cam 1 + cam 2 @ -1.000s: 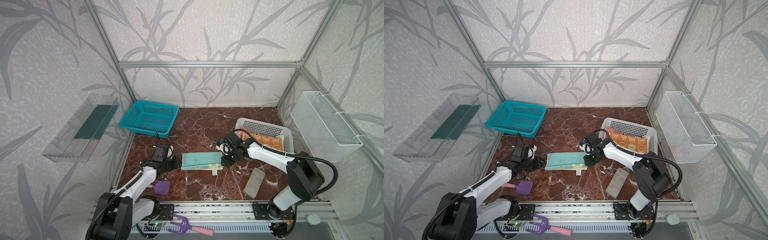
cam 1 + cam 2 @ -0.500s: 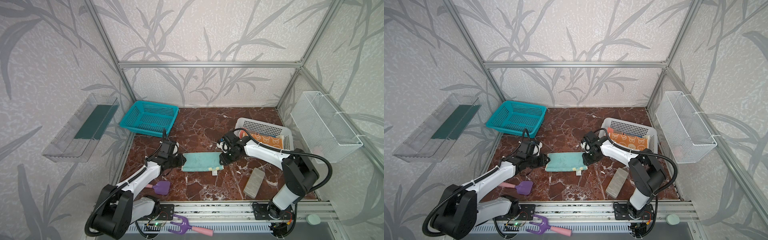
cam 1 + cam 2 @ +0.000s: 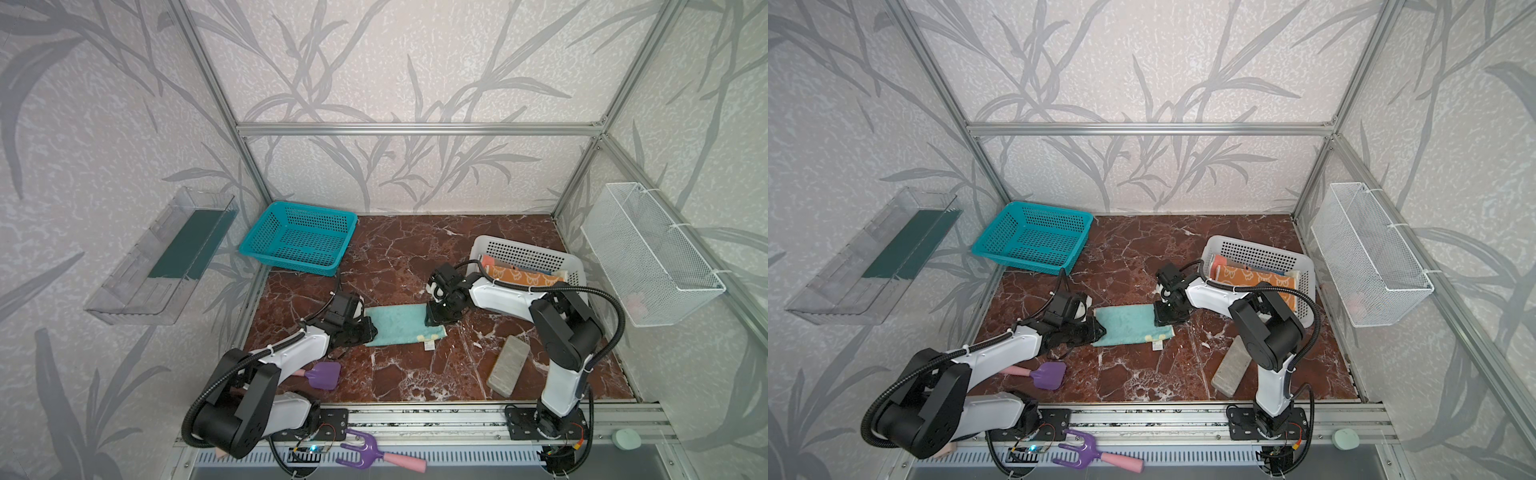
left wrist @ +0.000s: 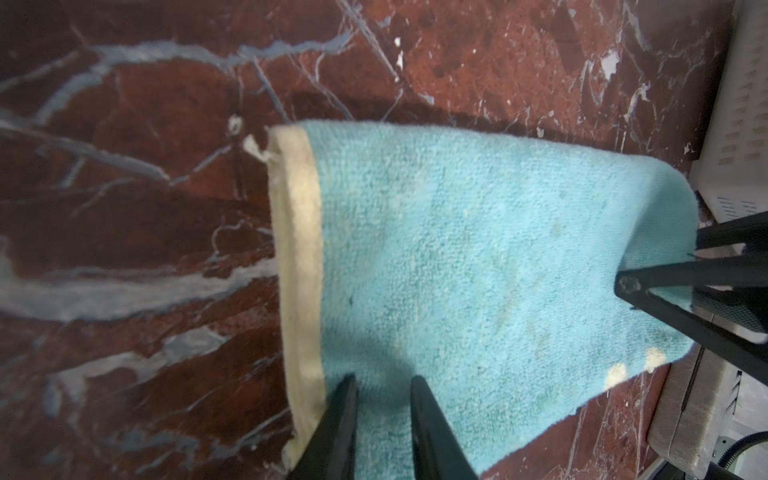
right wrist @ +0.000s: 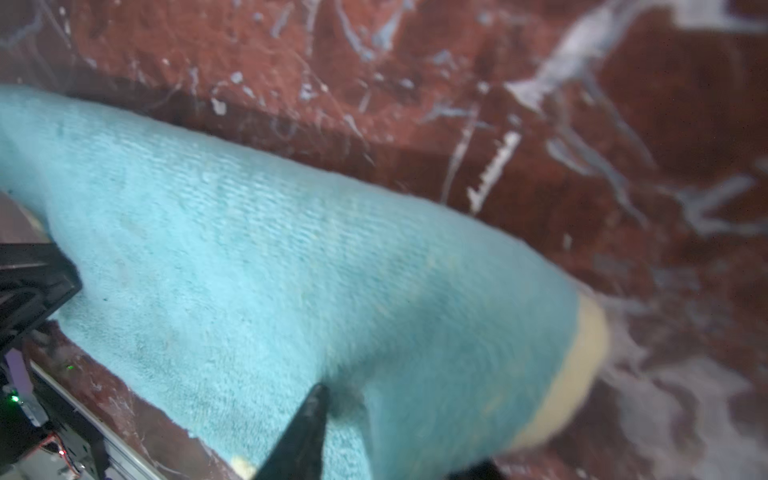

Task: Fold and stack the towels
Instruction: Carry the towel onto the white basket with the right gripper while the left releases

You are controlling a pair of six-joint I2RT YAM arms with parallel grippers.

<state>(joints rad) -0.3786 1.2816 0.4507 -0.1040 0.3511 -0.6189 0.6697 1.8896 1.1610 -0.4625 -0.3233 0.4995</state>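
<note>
A teal towel [image 3: 395, 326] [image 3: 1127, 324] with a cream border lies folded in the middle of the marble table. My left gripper [image 3: 370, 330] [image 4: 382, 384] rests over its left end, near the cream border [image 4: 299, 266], jaws a little apart with flat cloth showing between them. At the towel's right end my right gripper [image 3: 434, 320] [image 5: 395, 428] is closing on it; the cloth [image 5: 291, 266] bulges up between its fingers. An orange towel with white figures [image 3: 519, 276] lies in the white basket [image 3: 528, 245] on other folded cloth.
A grey block [image 3: 509, 365] lies at the front right. A purple scoop [image 3: 324, 375] sits beside the left arm. A teal basket [image 3: 299, 239] stands at the back left. A wire basket [image 3: 652, 253] hangs on the right wall.
My left gripper moved right onto the towel's left end. My right gripper is now closing on the right end.
</note>
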